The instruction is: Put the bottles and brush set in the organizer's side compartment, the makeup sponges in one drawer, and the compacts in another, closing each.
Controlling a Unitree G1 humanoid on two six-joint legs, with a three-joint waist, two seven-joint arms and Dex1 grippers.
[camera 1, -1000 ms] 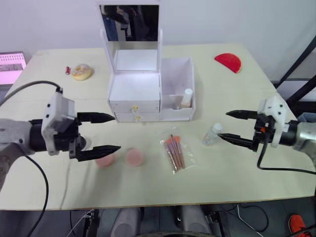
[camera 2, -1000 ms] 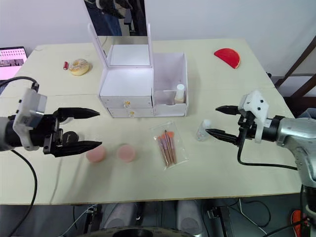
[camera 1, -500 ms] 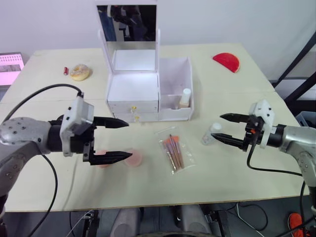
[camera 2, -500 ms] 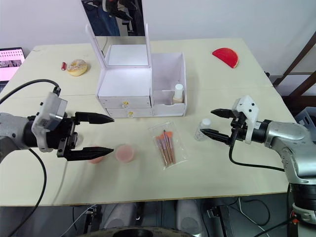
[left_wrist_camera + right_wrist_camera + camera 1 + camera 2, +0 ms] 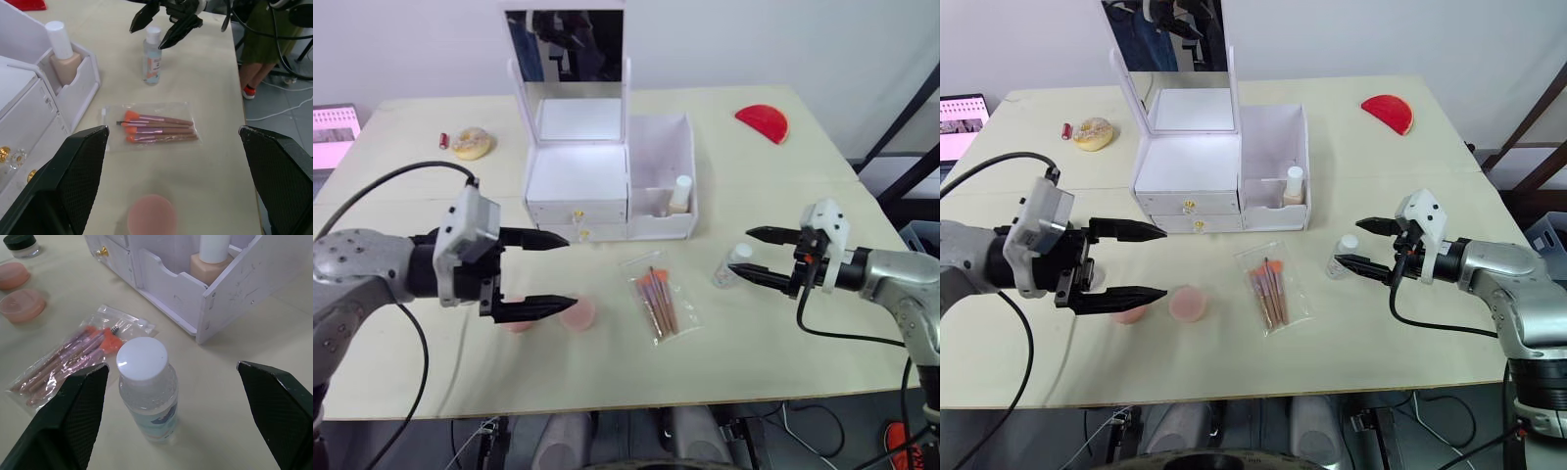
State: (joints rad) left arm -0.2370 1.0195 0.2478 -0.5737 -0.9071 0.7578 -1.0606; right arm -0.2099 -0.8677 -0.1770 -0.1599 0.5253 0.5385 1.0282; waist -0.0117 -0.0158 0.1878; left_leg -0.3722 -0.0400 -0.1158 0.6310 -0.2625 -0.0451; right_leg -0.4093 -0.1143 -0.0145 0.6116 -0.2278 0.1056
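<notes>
The white organizer [image 5: 578, 186] stands mid-table with its mirror lid up and both gold-knobbed drawers shut. A beige bottle [image 5: 681, 194] stands in its side compartment [image 5: 662, 147]. A clear bottle with a white cap [image 5: 146, 387] stands upright right of the organizer. My right gripper [image 5: 740, 250] is open, its fingertips level with the cap, one on either side. The brush set [image 5: 658, 299] lies bagged in front of the organizer. Two pink round compacts [image 5: 579, 313] lie to its left, one partly hidden by my open, empty left gripper [image 5: 570, 270].
A red half-round piece [image 5: 763, 123] lies at the far right corner. A beige round piece [image 5: 473, 143] with a small red item beside it lies at the far left. A small black-lidded jar [image 5: 20, 245] sits by the compacts. A pink screen [image 5: 335, 132] is at the left edge.
My left gripper has moved right, over the compacts and toward the drawers. My right gripper has edged left up to the clear bottle. The camera has shifted slightly.
</notes>
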